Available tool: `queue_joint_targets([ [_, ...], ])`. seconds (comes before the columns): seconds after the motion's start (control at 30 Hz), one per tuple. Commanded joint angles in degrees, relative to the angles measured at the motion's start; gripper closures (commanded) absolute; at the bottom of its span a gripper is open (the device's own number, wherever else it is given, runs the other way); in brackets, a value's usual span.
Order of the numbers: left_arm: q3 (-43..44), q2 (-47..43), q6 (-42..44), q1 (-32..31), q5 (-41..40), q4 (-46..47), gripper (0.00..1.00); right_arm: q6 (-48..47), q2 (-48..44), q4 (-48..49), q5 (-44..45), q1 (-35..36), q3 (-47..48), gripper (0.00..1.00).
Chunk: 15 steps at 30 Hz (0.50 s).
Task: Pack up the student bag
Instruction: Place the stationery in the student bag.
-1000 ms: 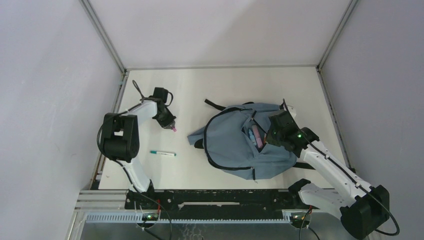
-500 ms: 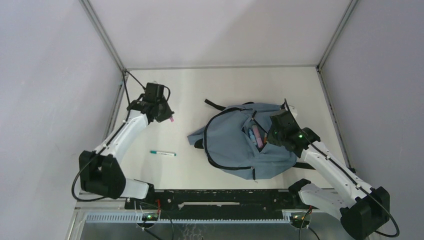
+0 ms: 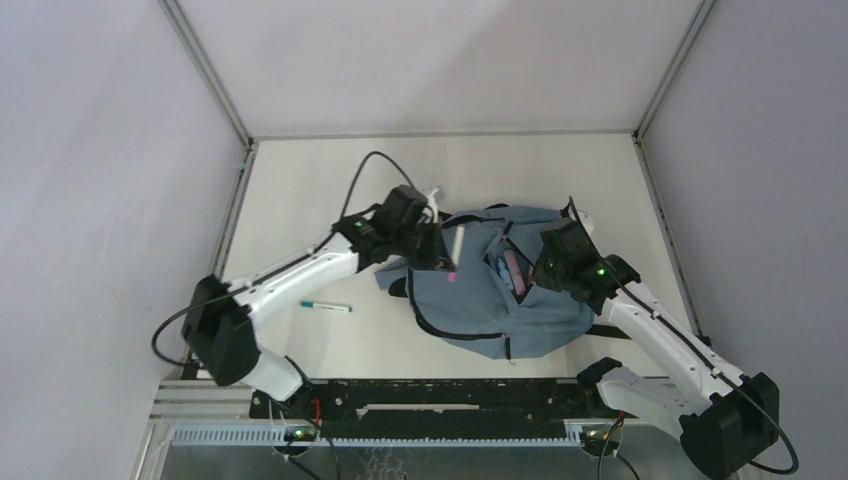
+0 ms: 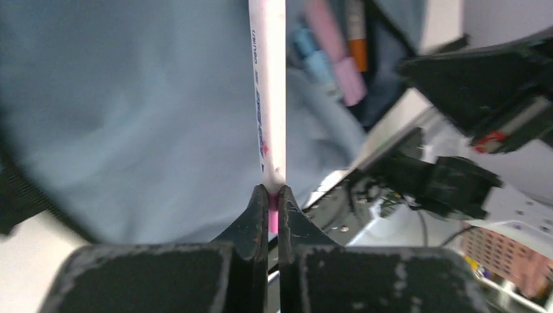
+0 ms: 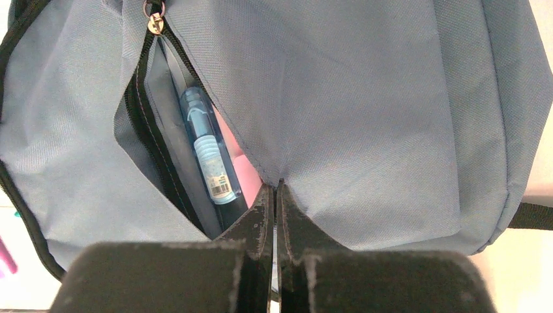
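Note:
The student bag (image 3: pixel 470 295), dusty blue with black zips, lies on the table right of centre with its front pocket open. My left gripper (image 3: pixel 446 262) is above the bag's left part, shut on the pink end of a white pen (image 3: pixel 456 243). In the left wrist view the pen (image 4: pixel 269 98) sticks straight out from the gripper (image 4: pixel 272 195) over the bag fabric (image 4: pixel 130 117). My right gripper (image 3: pixel 545 262) is shut on the pocket's fabric edge (image 5: pixel 313 150) and holds it up. In the pocket lie a blue pen (image 5: pixel 209 156) and a pink item (image 5: pixel 244 173).
A teal pen (image 3: pixel 326 307) lies on the table left of the bag. Black straps (image 3: pixel 428 209) trail from the bag's far side. The pocket's zip pull (image 5: pixel 155 23) hangs at the opening's top. Grey walls close in the table on three sides.
My left arm has swung from the table's far left to above the bag, carrying the white pen. My right gripper has kept its hold on the pocket edge.

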Motion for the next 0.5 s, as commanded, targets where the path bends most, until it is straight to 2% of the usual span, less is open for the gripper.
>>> queue_joint_targets([
  [0.0,8.39,7.40,-8.42,-4.14,10.52,13.19,1.00,-0.54,-0.87,0.22,0.76,-0.22,0.01,1.00],
  [0.17,13.39,17.16,-15.89,-5.46,13.65,17.03,1.00,-0.36,-1.49,-0.39,1.07,-0.23,0.01,1.00],
  [0.47,13.38,22.80,-22.89,-6.70,12.46,17.55,1.00,-0.35,-2.45,-2.06,2.48,-0.48,0.01,1.00],
])
